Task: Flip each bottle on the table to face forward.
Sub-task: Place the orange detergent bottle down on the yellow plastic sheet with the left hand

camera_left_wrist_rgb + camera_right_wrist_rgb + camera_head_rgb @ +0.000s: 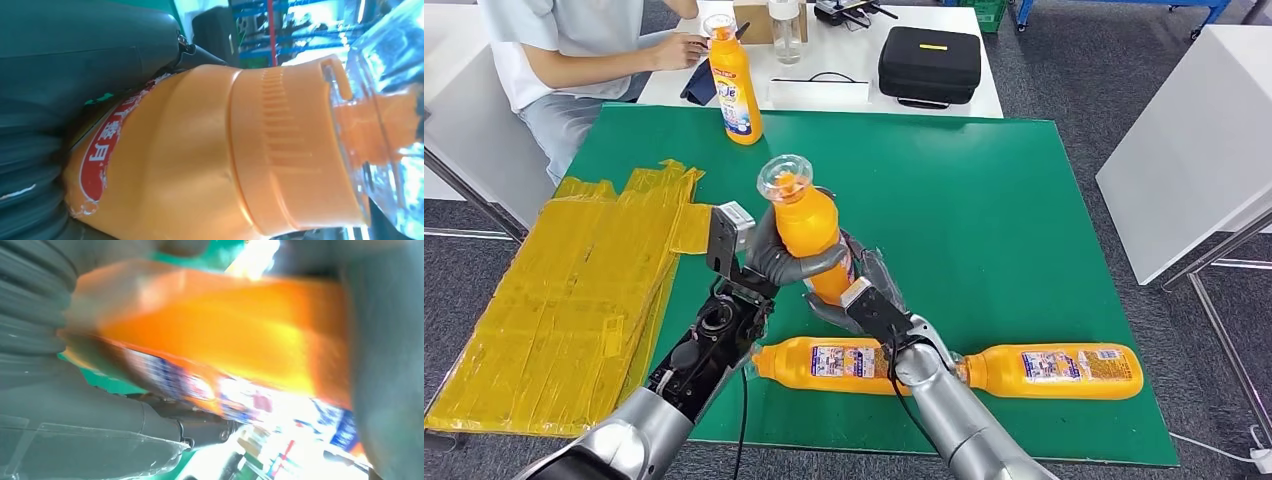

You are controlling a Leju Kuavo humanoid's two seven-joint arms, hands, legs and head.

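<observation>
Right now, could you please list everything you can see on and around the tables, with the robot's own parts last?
Orange plastic bottles with clear caps: four. One stands upright at the far edge of the green mat; one is held up by the left hand; two lie on their sides at the near edge.
Green table mat: one, covering the near table.
Yellow taped sheet: one, over the mat's left edge.
Black zipped case: one, on the white table behind.
Clear bottle: one, white table.
Seated person: one, far left, light clothes.
Left robot hand: grey, grips the raised bottle.
Right robot hand: grey, open by the same bottle lower down.
</observation>
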